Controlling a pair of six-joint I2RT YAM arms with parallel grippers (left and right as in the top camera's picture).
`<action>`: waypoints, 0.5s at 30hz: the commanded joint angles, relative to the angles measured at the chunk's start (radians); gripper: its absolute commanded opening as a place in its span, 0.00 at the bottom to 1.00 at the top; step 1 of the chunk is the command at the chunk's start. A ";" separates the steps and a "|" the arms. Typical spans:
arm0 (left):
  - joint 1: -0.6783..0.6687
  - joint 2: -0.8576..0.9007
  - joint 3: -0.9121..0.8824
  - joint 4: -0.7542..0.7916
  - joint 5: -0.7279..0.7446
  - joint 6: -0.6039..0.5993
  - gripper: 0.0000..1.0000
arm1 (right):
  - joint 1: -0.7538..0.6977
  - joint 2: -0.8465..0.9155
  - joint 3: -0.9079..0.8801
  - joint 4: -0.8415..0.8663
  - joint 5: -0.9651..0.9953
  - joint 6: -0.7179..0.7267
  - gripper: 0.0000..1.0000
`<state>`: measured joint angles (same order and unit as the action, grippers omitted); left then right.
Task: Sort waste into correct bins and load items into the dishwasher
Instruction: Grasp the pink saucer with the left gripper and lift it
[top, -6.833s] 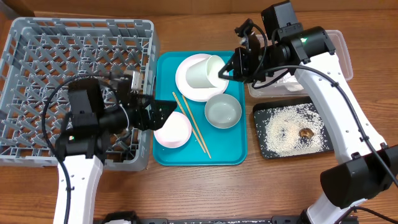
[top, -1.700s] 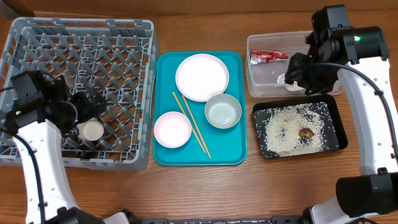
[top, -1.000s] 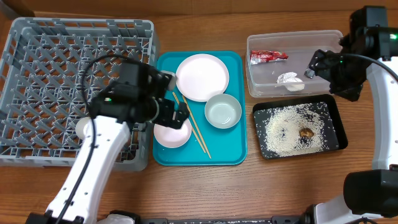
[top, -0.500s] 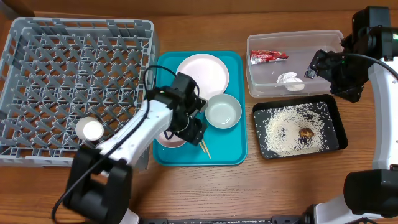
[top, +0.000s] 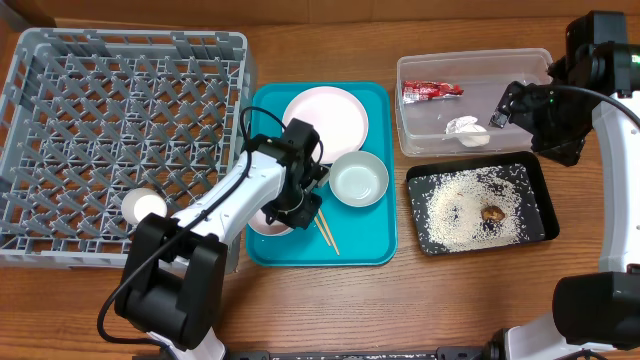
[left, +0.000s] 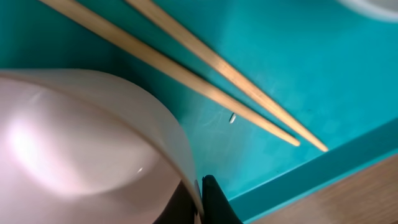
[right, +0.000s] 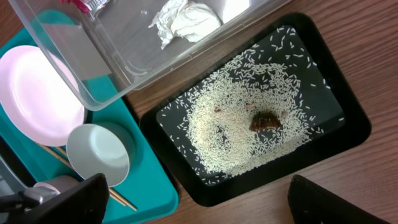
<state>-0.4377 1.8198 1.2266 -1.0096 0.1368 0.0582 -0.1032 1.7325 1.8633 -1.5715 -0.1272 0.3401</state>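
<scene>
My left gripper (top: 298, 208) is shut on the rim of the pinkish-white bowl (left: 81, 143), which rests on the teal tray (left: 298, 62) beside the chopsticks (left: 205, 81). One finger is inside the bowl and one outside. The white plate (top: 325, 122) and the greenish-white bowl (top: 358, 178) lie on the same tray. A small white cup (top: 145, 208) stands in the grey dish rack (top: 130, 60). My right gripper (top: 515, 112) hangs open above the right end of the clear tub (top: 420, 140), which holds a red wrapper (top: 432, 90) and a tissue (right: 186, 18).
The black tray (right: 348, 130) in front of the tub holds spread rice (right: 236, 124) and a brown scrap (right: 264, 120). The rack fills the table's left side. Bare wood runs along the front edge.
My left arm swung from the rack over to the teal tray, came down on the pinkish bowl and shut on its rim. The right arm has moved from the tray to the tub and its gripper has opened.
</scene>
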 joint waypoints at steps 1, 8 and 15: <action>0.002 0.014 0.109 -0.054 0.028 -0.006 0.04 | 0.001 -0.016 0.004 -0.001 -0.005 0.005 0.94; 0.047 -0.031 0.346 -0.174 0.028 -0.006 0.04 | 0.001 -0.016 0.004 -0.006 -0.005 0.000 0.94; 0.225 -0.111 0.474 -0.202 0.107 0.047 0.04 | 0.001 -0.016 0.004 -0.006 -0.004 0.001 0.94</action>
<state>-0.3023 1.7767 1.6436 -1.2068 0.1722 0.0608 -0.1032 1.7325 1.8633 -1.5803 -0.1268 0.3401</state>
